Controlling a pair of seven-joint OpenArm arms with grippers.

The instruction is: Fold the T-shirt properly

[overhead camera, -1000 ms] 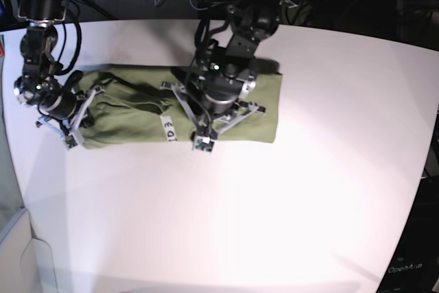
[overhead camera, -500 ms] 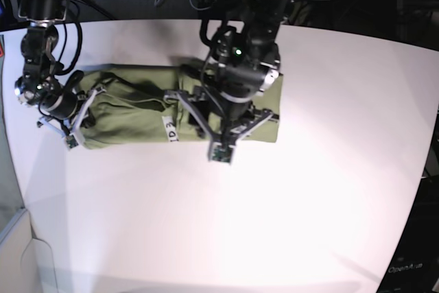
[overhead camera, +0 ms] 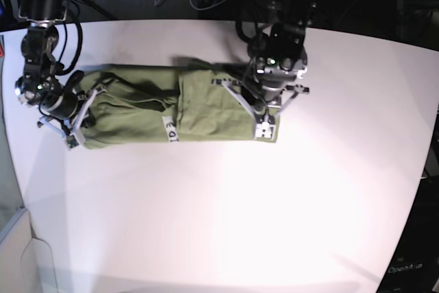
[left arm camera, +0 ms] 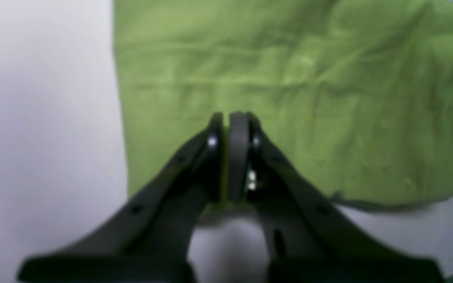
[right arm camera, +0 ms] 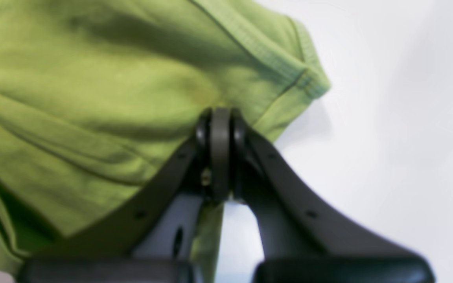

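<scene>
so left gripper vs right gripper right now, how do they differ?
Left gripper is over the flat, squared-off end of the T-shirt, beside its straight edge; right gripper is at the bunched, creased end by a ribbed hem. A thin sliver of green shows between the left jaws; green cloth hangs below the right jaws, so it looks pinched. Both are shut, black, over cloth on the white table.
</scene>
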